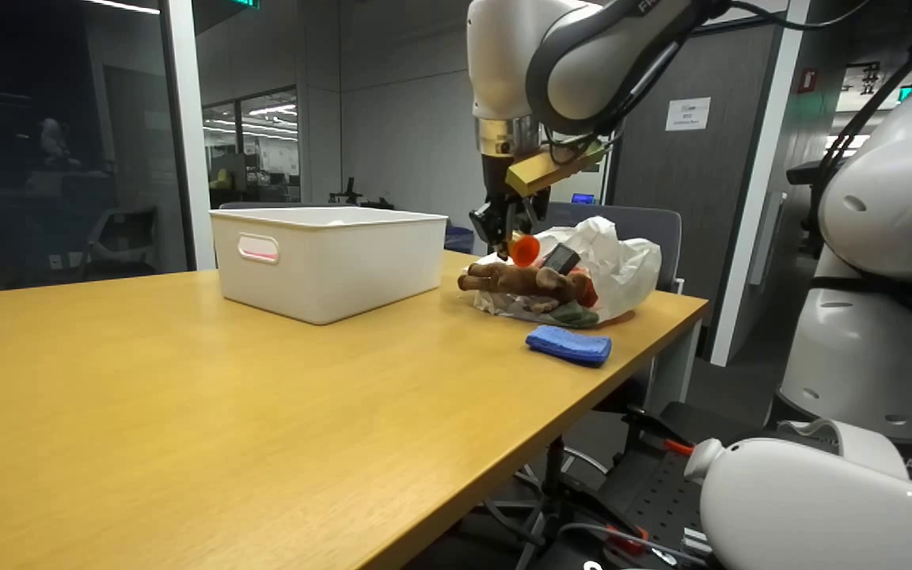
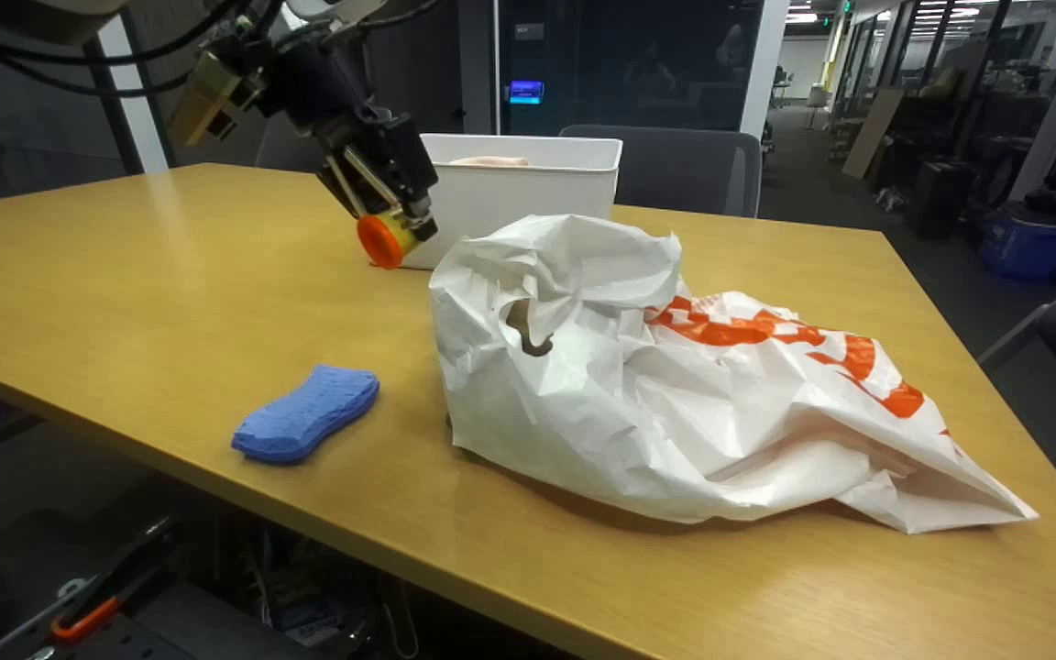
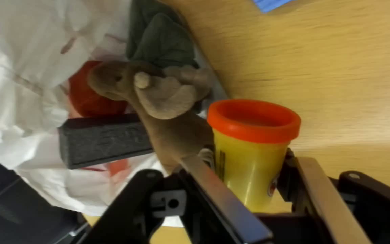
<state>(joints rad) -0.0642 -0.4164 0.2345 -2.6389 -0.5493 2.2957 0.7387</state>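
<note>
The hand [image 3: 249, 158] is clamped on a yellow tub [image 2: 388, 238], raised near the mouth of the bag [image 2: 601, 394]. Probably light, stiff and slippery, the tub is best held below its orange lid [image 3: 254, 132].

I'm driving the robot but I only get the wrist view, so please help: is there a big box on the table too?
Observer: Yes, a white plastic bin stands on the table.
Operator: Ooh, is anything in it?
Observer: Something pink shows inside, in an exterior view; I can't tell what it is.
Operator: Is my Play-Doh-style tub touching the table?
Observer: No, the exterior views show it held up above the table.
</note>
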